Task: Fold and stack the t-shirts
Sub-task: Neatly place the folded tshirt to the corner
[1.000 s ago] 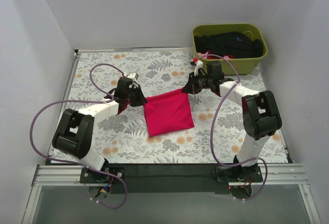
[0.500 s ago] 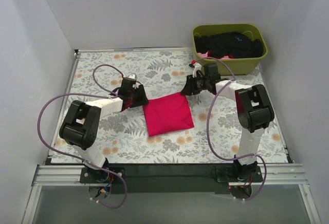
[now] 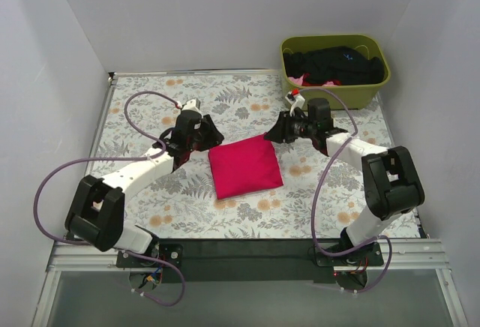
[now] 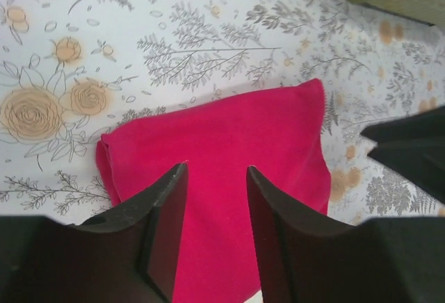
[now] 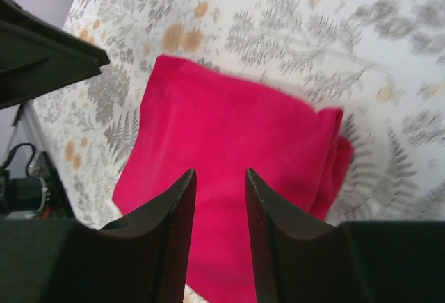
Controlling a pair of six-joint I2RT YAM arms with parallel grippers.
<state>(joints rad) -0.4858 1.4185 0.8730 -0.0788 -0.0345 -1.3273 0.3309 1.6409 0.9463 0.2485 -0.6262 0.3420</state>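
A crimson-red t-shirt (image 3: 244, 166) lies folded into a small rectangle on the floral table, also in the left wrist view (image 4: 222, 157) and the right wrist view (image 5: 229, 157). My left gripper (image 3: 204, 136) hovers off its upper left corner, open, nothing between its fingers (image 4: 217, 171). My right gripper (image 3: 276, 133) hovers off its upper right corner, open and empty as well (image 5: 220, 174). Black t-shirts (image 3: 335, 64) lie heaped in the green bin.
The olive-green bin (image 3: 375, 91) stands at the back right corner of the table. A floral cloth (image 3: 150, 102) covers the table. White walls close in the left, back and right sides. Purple cables loop off both arms.
Both grippers have opened and let go of the red t-shirt's far corners, then lifted back from it. The folded shirt stays flat where it was.
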